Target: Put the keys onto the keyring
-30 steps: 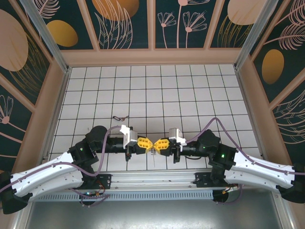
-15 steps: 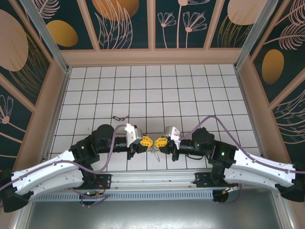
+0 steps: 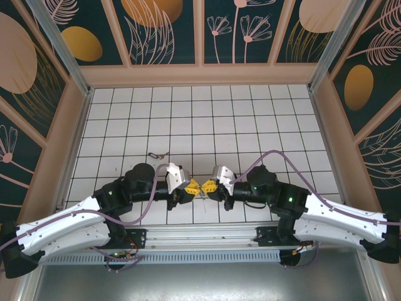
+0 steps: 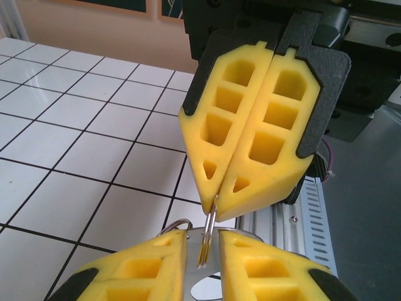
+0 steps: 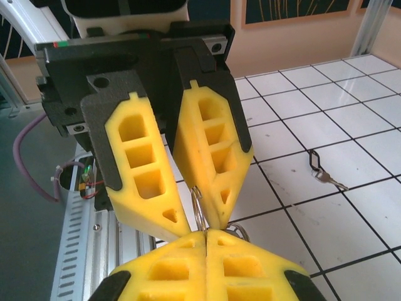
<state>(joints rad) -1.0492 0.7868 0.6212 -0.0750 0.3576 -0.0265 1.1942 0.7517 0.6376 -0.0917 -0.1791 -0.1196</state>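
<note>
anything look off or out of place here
Nothing damaged or spilled. One key on a dark loop lies alone on the tiles, well apart from the metal ring that the right tool pinches.

You have open floor (image 3: 250, 113) from 11 to 2 o'clock. Left gripper (image 3: 193, 186), right gripper (image 3: 207, 187) and keyring (image 4: 210, 241) crowd centre; key (image 3: 156, 155) at 10.

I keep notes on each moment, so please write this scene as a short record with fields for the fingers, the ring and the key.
right fingers: shut, pinching the metal ring at their tips
left fingers: a little apart, the ring in the gap between them
metal ring: held off the tiled table, near its front edge
key: on the tiles to the back left, with a dark loop, untouched
</note>
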